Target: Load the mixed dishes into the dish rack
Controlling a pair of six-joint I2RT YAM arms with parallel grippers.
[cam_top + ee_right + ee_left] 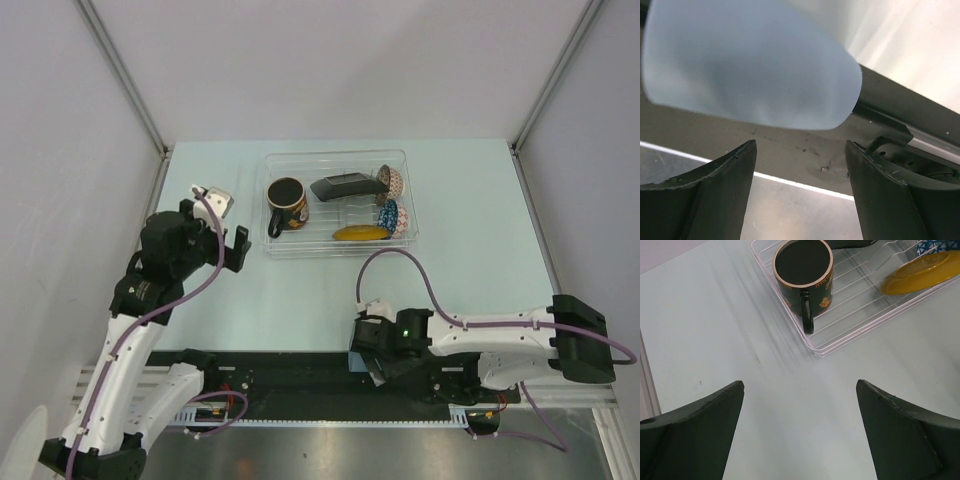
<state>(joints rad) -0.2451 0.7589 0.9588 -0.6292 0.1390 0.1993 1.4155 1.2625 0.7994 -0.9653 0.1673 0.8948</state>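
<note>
Right gripper (pixel 800 145) at small light-blue cup (pixel 750 65)

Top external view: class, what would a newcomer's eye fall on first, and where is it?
The clear dish rack at the table's far middle draws the eye, holding a dark mug, black plate, yellow saucer, cream-pink bowl and blue bowl. At the near edge, the right gripper stands open just short of a light-blue cup; the left gripper hovers open left of the rack.
</note>
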